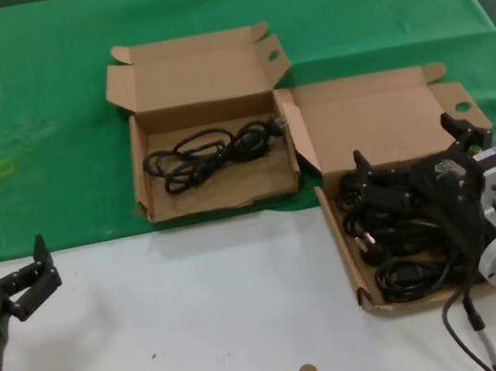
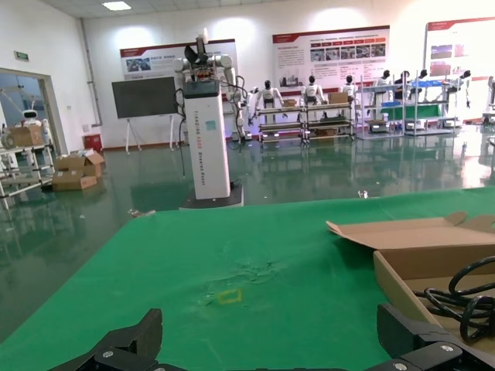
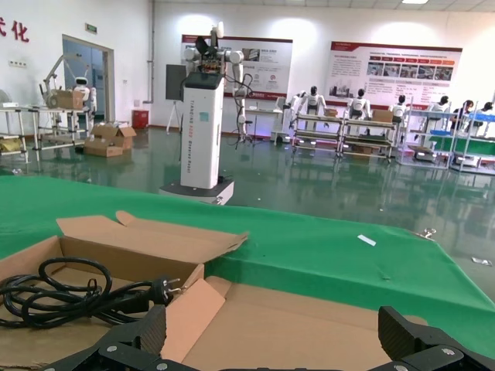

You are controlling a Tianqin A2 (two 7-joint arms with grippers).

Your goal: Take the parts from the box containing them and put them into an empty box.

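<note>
Head view: right gripper (image 1: 411, 154) sits at right of frame, fingers spread wide, over the box containing them (image 1: 378, 115), holding nothing. That box lies at lower right, tray full of black cable bundles (image 1: 403, 237), tall lid open behind. The second box (image 1: 206, 122) stands at upper centre on the green cloth (image 1: 32, 115), touching the other box's lid edge; one coiled black cable (image 1: 210, 151) lies in its tray. Left gripper (image 1: 30, 274) hangs at lower left over the white table (image 1: 200, 304), fingers wide apart, empty.
</note>
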